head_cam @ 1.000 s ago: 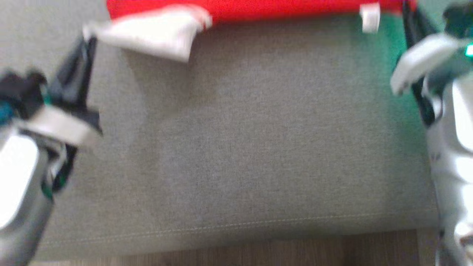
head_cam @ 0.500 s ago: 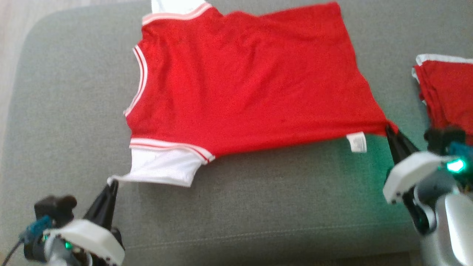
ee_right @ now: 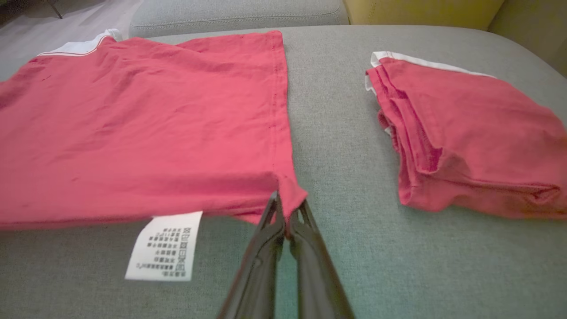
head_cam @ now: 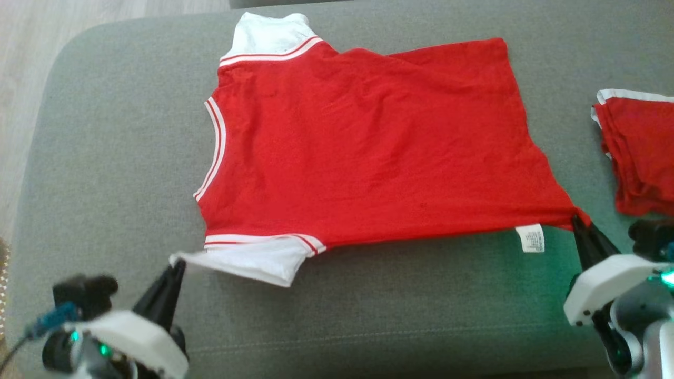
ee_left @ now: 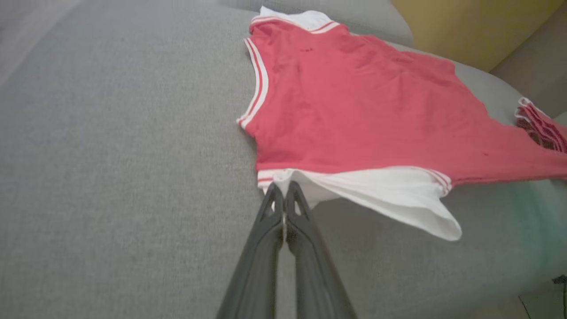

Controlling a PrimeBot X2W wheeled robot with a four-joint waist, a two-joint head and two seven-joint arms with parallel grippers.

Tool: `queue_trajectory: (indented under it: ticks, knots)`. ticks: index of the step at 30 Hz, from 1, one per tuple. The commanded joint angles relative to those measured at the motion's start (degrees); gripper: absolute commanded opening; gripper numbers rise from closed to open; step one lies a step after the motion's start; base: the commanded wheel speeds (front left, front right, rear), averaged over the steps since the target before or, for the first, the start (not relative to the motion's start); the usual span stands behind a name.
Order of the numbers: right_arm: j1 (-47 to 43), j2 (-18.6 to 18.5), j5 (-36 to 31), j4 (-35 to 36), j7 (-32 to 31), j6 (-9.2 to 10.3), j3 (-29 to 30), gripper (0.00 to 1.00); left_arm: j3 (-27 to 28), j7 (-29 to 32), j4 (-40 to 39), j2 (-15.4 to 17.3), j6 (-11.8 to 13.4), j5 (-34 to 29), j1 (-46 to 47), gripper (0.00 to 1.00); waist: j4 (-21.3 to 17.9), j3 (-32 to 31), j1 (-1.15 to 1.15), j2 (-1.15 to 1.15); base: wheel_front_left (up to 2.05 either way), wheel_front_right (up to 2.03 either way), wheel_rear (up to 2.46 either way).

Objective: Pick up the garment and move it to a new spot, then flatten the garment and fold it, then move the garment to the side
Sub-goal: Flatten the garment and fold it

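The garment (head_cam: 368, 152), a red jersey with white sleeves and red-and-white striped trim, lay spread nearly flat across the middle of the grey sofa cushion (head_cam: 105, 158). Its neckline was turned toward the cushion's left edge and its hem toward the right edge. The left claw (head_cam: 176, 266) had its two dark fingers pressed together on the tip of the near white sleeve (head_cam: 253, 260), close to the cushion's front edge. That sleeve was drawn out toward the front-left corner and lifted a little off the upholstery. The right claw (head_cam: 576, 221) was clamped tight on the garment's near hem corner, which was pulled to a point toward the front-right corner. A white care label (head_cam: 529, 238) hung from the near seam just beside that claw. The garment's other white sleeve lay at the far side, toward the cushion's back edge. A folded red shirt (head_cam: 640, 152) with white trim sat by the right edge, apart from the spread garment, with bare grey cushion between them. Pale floor (head_cam: 31, 31) showed past the back-left corner
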State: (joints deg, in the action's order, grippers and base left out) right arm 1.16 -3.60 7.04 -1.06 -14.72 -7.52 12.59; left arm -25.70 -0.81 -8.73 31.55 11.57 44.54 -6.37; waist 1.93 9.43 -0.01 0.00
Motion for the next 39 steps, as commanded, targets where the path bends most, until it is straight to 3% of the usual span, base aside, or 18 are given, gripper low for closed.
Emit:
queue_trajectory:
  ticks: [1, 9, 15, 28, 29, 30, 31, 32, 39]
  knots:
    - [3.6, -0.2, -0.7, 2.0, -0.3, 0.03, -1.0, 0.0, 3.2, 0.4, -1.5, 1.5, -0.2, 0.5, 5.9, 0.0, -0.1, 0.6, 0.01, 0.0, 0.0, 0.0, 0.0]
    - [14.4, -0.9, -4.0, -6.3, 1.4, 0.03, -2.7, 0.0, 1.6, 0.5, 8.7, -3.4, -4.8, 0.2, 21.9, 0.0, 0.1, 3.7, 0.01, 0.0, 0.0, 0.0, 0.0]
    - [22.6, -2.4, -6.7, -13.1, 3.8, 0.03, -3.0, 0.0, -1.0, -1.6, 19.7, -5.6, -9.2, -3.7, 33.6, 0.0, 0.1, 6.9, 0.01, 0.0, 0.0, 0.0, 0.0]
    - [31.1, -2.1, -7.8, -23.6, 8.5, 0.03, -4.1, 0.03, -4.0, -9.8, 37.4, -8.9, -13.5, -9.5, 45.4, 0.0, -0.2, 11.2, 0.01, 0.0, 0.0, 0.0, 0.0]
    - [31.5, -1.9, -7.1, -24.3, 9.0, 0.03, -3.9, 0.65, -4.3, -9.9, 38.6, -9.3, -14.1, -9.3, 45.6, 0.03, -0.3, 11.2, 0.01, 0.0, 0.0, 0.0, 0.0]
    - [31.8, -1.7, -6.7, -24.9, 9.7, 0.03, -3.9, 1.0, -4.4, -10.2, 39.5, -9.6, -14.4, -9.2, 45.9, 0.3, -0.4, 11.2, 0.01, 0.0, 0.0, 0.0, 0.0]
    - [32.0, -1.7, -6.4, -25.4, 10.6, 0.03, -4.0, 1.0, -4.5, -10.5, 40.3, -9.9, -14.5, -9.2, 46.0, 0.82, -0.5, 11.0, 0.01, 0.0, 0.0, 0.0, 0.0]
    - [32.1, -1.6, -6.2, -25.9, 11.2, 0.03, -3.9, 1.0, -4.4, -10.9, 40.9, -10.2, -14.5, -9.1, 46.0, 1.0, -0.6, 10.8, 0.01, 0.0, 0.0, 0.0, 0.0]
    - [28.4, -0.2, -4.2, -23.8, 17.3, 0.03, -3.0, 1.0, -2.3, -13.6, 37.3, -12.0, -10.9, -7.9, 37.9, 1.0, -1.9, 7.6, 0.01, 0.0, 0.0, 0.0, 0.0]
